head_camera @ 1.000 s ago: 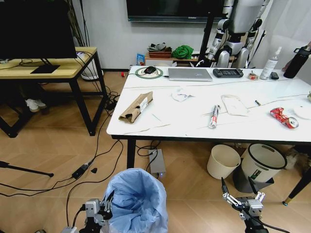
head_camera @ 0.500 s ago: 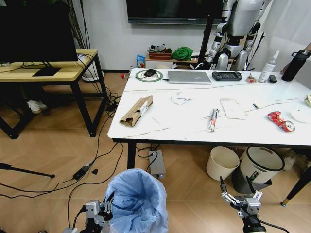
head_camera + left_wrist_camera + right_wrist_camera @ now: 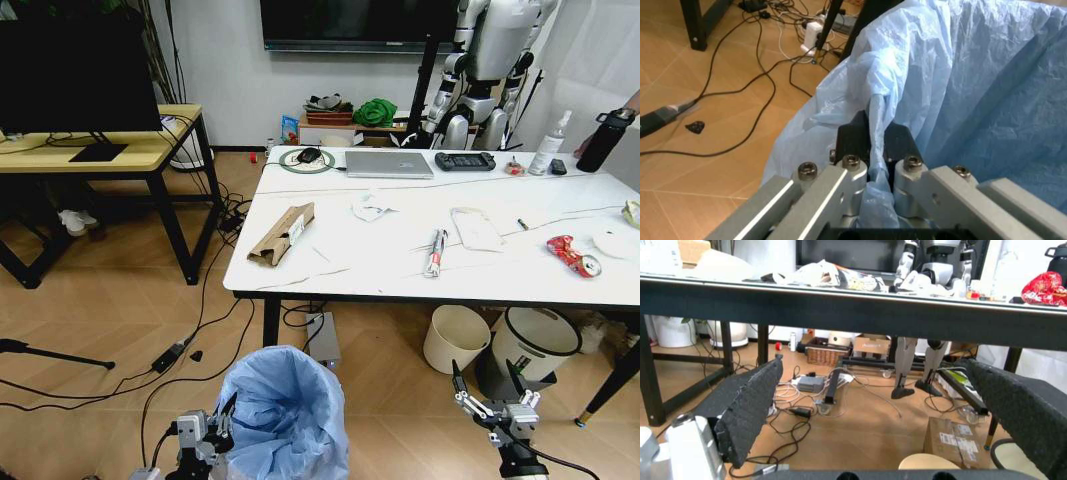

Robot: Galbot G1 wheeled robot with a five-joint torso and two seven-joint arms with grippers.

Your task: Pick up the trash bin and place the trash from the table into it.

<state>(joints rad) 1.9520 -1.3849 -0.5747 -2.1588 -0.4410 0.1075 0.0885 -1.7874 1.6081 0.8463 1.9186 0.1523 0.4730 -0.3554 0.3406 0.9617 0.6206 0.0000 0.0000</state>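
Trash bin: your trash bin (image 3: 285,415) sits low in front of the table (image 3: 400,285), round, its crinkled light-blue bag spilling over the rim.
Left gripper: your left gripper (image 3: 875,142) is clamped on a fold of that bag at the rim.
Right gripper: your right gripper (image 3: 490,398) hangs below the table edge, fingers spread, gripping nothing.
Trash: the cardboard piece (image 3: 282,233), crumpled white paper (image 3: 371,206) and crushed red can (image 3: 573,254) lie on the table.
Writing: none you can read.

Blue-bagged trash bin (image 3: 283,412) low; trash (image 3: 282,233) litters table (image 3: 400,275).
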